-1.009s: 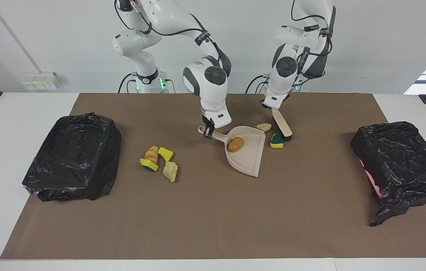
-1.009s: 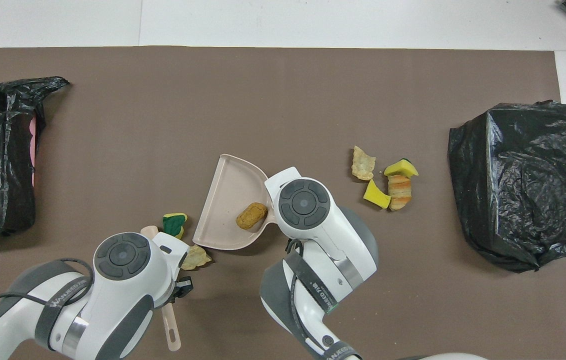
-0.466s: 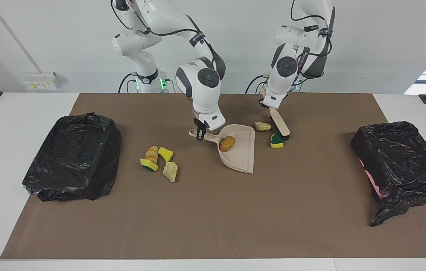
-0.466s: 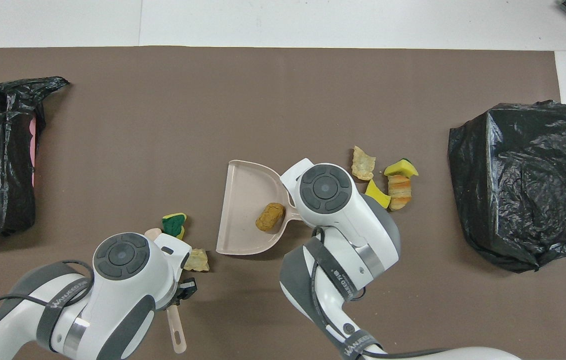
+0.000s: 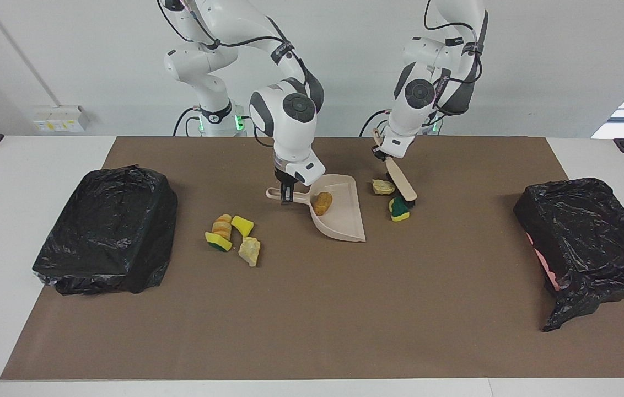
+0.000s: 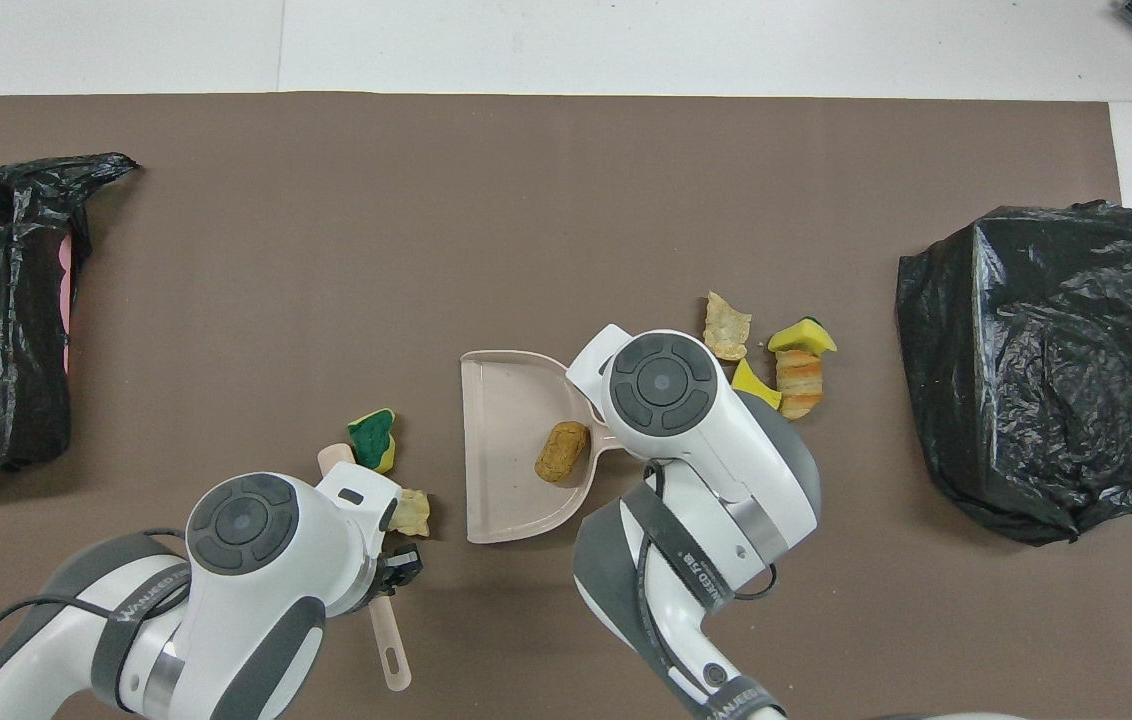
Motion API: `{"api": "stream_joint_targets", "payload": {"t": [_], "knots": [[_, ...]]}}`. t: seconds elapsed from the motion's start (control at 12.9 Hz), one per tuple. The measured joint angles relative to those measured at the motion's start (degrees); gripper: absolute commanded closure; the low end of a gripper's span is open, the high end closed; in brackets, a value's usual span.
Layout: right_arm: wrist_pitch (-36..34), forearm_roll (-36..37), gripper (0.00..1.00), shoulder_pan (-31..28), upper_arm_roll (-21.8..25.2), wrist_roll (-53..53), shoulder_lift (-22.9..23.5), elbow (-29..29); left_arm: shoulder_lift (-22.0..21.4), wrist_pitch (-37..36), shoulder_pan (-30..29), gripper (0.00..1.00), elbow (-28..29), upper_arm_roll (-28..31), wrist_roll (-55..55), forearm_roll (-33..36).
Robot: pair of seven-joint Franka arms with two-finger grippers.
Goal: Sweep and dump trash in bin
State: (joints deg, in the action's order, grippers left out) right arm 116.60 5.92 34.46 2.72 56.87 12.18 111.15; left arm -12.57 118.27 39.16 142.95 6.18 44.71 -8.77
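Dustpan held, brush by two scraps

The right end effector (image 5: 287,196) grips the dustpan (image 5: 339,218) by its handle, one tan lump (image 5: 322,203) inside. The left end effector (image 5: 382,156) is clamped on the brush (image 5: 403,187), its bristles touching a sponge scrap (image 5: 398,209) beside the dustpan, toward the left arm's end; four scraps (image 5: 233,237) lie toward the right arm's end.

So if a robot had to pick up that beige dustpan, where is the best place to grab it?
By its thin handle, from above. The dustpan is wide and shallow, too broad for two fingers, while the handle is a narrow bar sticking out toward the right arm's end of the table. The right gripper is shut on it there, pointing down, leaving the pan's mouth free for trash.
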Motion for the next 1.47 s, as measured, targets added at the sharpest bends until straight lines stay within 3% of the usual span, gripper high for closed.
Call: {"api": "stream_joint_targets", "payload": {"t": [0.23, 0.47, 0.85, 1.24, 1.47], "knots": [[0.0, 0.0, 1.00, 0.0, 0.0, -0.1, -0.4, 0.4, 2.1, 5.8, 4.0, 1.00, -0.1, -0.1, 0.1, -2.5], [0.0, 0.0, 1.00, -0.1, 0.0, -0.7, -0.5, 0.7, 2.8, 7.1, 8.3, 1.00, -1.5, -0.2, 0.2, -2.8], [0.0, 0.0, 1.00, -0.1, 0.0, -1.8, -0.6, 0.9, 6.6, 7.1, 11.7, 1.00, -9.5, -0.2, 0.6, -3.0], [0.0, 0.0, 1.00, -0.1, 0.0, -2.3, -0.6, 1.0, 7.3, 0.4, 12.2, 1.00, -12.5, 0.7, 0.8, -2.9], [0.0, 0.0, 1.00, -0.5, 0.1, -2.6, -0.7, 1.0, 6.4, -5.2, 8.5, 1.00, -15.8, 1.7, 0.5, -1.1]]}}
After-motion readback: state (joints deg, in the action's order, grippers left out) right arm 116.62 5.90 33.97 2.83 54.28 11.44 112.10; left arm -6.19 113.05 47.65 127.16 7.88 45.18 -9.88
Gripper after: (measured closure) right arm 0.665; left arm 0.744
